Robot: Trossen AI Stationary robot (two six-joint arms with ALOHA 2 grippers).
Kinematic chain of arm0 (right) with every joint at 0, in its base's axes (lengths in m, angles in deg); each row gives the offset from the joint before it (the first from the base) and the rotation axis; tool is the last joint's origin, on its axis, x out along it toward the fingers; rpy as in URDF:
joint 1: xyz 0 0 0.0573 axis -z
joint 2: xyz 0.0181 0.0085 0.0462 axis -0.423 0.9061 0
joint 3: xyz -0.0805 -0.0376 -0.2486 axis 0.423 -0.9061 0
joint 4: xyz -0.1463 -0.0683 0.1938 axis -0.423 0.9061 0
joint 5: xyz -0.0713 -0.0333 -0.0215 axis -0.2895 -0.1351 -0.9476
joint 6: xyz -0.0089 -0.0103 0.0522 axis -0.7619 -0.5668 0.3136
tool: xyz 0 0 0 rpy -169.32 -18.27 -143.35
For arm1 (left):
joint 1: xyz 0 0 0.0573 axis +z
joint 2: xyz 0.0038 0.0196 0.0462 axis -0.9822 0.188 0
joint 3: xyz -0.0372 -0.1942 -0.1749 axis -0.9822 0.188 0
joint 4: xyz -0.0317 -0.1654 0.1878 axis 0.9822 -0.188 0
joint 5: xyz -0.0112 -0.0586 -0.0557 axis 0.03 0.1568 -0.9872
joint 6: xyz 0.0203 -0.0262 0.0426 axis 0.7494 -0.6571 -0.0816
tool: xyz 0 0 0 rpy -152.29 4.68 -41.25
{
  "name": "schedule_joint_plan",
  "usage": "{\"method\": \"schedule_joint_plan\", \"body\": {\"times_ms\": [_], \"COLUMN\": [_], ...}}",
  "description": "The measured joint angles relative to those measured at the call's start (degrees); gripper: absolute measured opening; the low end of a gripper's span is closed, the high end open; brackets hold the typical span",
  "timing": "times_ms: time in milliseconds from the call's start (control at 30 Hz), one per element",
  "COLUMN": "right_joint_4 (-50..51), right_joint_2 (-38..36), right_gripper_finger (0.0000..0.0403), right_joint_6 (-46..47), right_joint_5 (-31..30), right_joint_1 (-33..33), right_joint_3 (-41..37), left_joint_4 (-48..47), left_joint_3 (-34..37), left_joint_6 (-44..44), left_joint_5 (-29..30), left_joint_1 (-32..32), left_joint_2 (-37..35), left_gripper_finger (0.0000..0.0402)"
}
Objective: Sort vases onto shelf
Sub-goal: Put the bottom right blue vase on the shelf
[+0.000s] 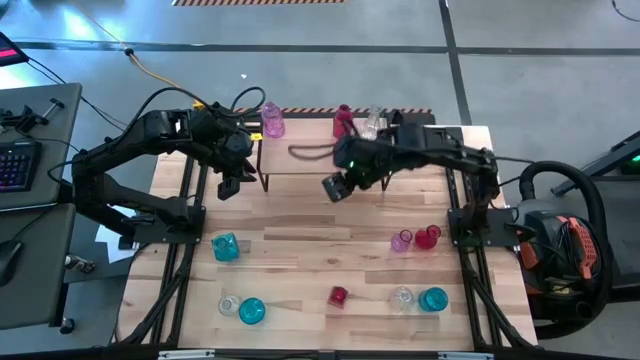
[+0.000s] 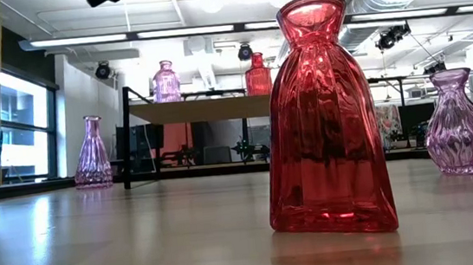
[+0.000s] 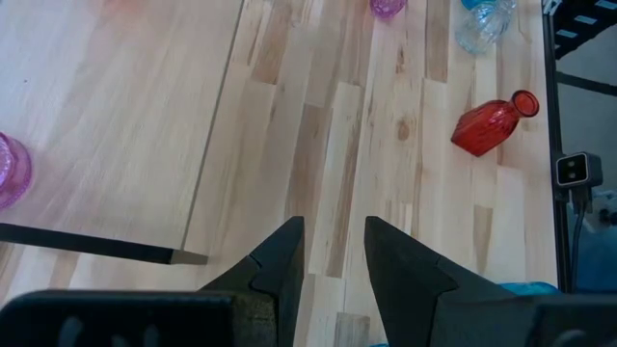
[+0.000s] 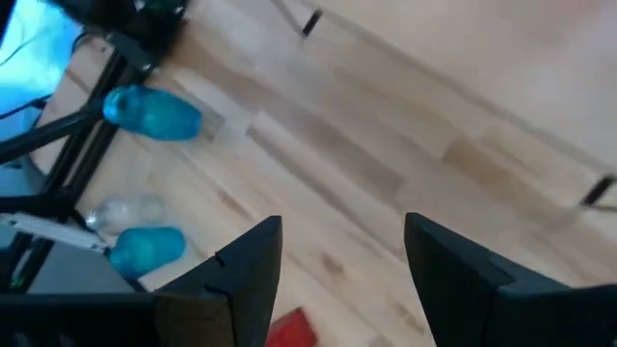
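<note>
Both grippers empty by shelf [image 1: 318,155].
L gripper [image 1: 228,186] jaws narrow, R gripper [image 1: 335,188] jaws wider; three vases [image 1: 272,121] on shelf.

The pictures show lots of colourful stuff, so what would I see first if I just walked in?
Probably the shiny red vase, which stands right in front of the low camera and fills that view. From above, you would spot bright vases dotted over the wooden table, like the teal vase near the left side. Both dark arms reach in beside the small shelf at the far edge, with a pink vase on its left end.
</note>
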Motion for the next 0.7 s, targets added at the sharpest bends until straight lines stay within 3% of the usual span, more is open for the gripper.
{"method": "schedule_joint_plan", "body": {"times_ms": [200,367,700], "right_joint_4": [1.57,4.53,4.59], "right_joint_2": [1.67,1.91,1.93], "right_gripper_finger": [0.0199,0.0199,0.0199], "right_joint_6": [9.59,20.04,43.25], "right_joint_5": [-1.7,-8.34,-13.22], "right_joint_1": [-4.71,-9.57,-19.98], "right_joint_3": [-0.02,-0.28,-6.7], "left_joint_4": [0.0,-0.01,0.0], "left_joint_3": [0.0,0.0,0.0], "left_joint_6": [0.0,0.0,0.0], "left_joint_5": [-0.01,-0.01,0.0], "left_joint_1": [0.0,0.0,0.01], "left_joint_2": [0.0,0.0,0.0], "left_gripper_finger": [0.0104,0.0104,0.0104]}}
